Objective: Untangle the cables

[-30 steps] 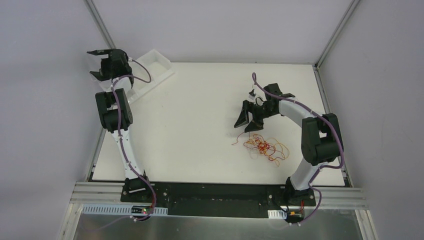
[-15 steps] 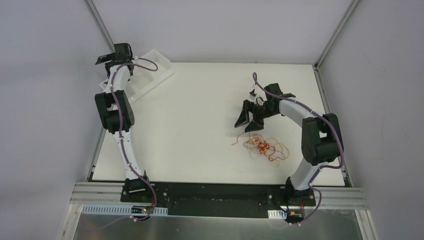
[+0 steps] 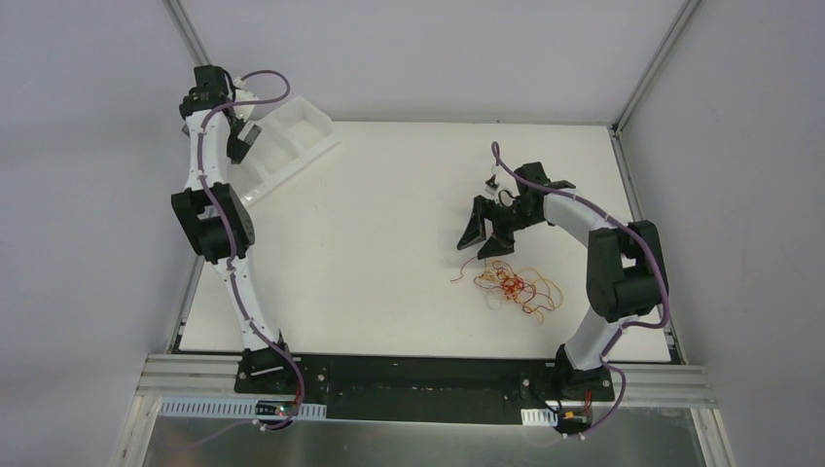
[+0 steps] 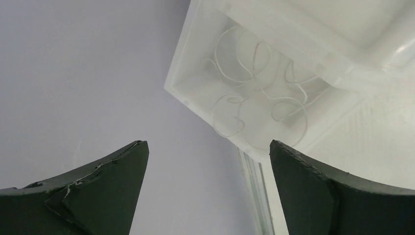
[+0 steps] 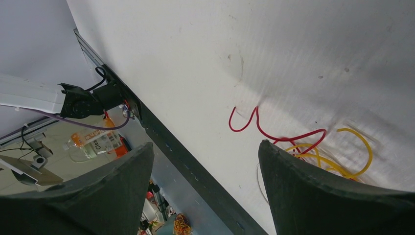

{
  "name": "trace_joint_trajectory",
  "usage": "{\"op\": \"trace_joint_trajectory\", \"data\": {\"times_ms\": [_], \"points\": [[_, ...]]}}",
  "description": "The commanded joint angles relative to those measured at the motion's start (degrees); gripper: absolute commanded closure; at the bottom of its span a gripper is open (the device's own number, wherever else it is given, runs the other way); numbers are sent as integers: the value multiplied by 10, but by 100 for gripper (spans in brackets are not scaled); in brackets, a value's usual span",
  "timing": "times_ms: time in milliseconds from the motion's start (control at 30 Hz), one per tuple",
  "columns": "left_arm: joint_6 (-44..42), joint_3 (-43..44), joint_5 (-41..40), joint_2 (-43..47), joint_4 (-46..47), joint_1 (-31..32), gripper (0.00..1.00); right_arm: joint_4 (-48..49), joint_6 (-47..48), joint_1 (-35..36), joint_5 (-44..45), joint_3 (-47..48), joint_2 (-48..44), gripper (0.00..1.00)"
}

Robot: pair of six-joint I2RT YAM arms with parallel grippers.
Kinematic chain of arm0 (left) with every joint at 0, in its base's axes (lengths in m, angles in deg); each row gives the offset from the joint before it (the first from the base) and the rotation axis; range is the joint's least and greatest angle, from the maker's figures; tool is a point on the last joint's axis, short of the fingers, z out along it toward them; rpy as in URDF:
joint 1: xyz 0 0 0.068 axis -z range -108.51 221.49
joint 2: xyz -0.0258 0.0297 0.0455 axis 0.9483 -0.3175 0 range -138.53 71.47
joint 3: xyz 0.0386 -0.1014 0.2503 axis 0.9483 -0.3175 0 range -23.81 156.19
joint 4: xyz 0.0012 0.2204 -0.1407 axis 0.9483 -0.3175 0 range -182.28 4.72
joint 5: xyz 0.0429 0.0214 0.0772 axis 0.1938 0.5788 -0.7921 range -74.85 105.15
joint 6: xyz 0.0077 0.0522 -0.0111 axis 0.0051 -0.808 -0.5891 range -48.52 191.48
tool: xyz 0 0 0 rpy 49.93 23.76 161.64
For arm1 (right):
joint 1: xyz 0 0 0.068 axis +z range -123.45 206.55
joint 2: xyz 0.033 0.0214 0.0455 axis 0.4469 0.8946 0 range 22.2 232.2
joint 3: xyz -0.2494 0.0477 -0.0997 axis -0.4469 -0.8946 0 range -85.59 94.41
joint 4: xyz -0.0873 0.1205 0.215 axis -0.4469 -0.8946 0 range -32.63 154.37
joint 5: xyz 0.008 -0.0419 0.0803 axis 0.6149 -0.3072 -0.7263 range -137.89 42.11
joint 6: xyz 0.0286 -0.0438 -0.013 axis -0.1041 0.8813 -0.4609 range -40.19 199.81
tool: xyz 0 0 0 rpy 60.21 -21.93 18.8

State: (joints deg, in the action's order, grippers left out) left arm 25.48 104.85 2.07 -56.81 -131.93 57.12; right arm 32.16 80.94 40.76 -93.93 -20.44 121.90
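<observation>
Both grippers stand wide open and hold nothing. Your left gripper (image 4: 206,143) hangs above the tray (image 3: 304,154) at the table's (image 3: 370,224) far left corner, where a white wire (image 4: 259,83) lies coiled in one compartment. Your right gripper (image 5: 205,143) hovers just beside the cables (image 3: 514,285), a red, orange and yellow tangle towards the right edge.

Only one readable bit, right wrist view: a clear bottle (image 5: 78,152) is lying just beyond the table's black edge rail (image 5: 186,161), on the far-left side of it. Its orange-and-white label (image 5: 102,141) is showing letters starting "Cre"; the rest is blurring out, too small to make out.
</observation>
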Motion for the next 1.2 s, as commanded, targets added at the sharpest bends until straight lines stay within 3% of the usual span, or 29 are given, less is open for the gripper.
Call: {"op": "trace_joint_trajectory", "data": {"times_ms": [0,100,333,467,667,867,933,1000,1133,1167], "points": [[88,44,84,71,-106,31,1,-44,30,-3,2,33,-19,19],[110,47,82,90,-168,82,1,-71,54,-3,14,41,-28,19],[268,43,240,124,-258,123,1,-196,135,-10,73,85,-49,19],[330,-16,332,182,-229,123,1,-266,181,-14,138,94,-61,19],[384,-134,457,261,-149,123,1,-284,207,-20,265,55,-65,19],[375,-173,577,267,-133,122,1,-297,224,-17,277,56,-5,26],[398,-223,570,296,-78,122,1,-300,237,-7,276,51,22,35],[403,-287,551,341,10,122,1,-303,248,6,258,53,43,49],[390,-357,524,409,74,121,1,-319,259,37,190,105,66,97],[388,-368,520,417,77,121,1,-320,256,42,168,127,63,100]]}}
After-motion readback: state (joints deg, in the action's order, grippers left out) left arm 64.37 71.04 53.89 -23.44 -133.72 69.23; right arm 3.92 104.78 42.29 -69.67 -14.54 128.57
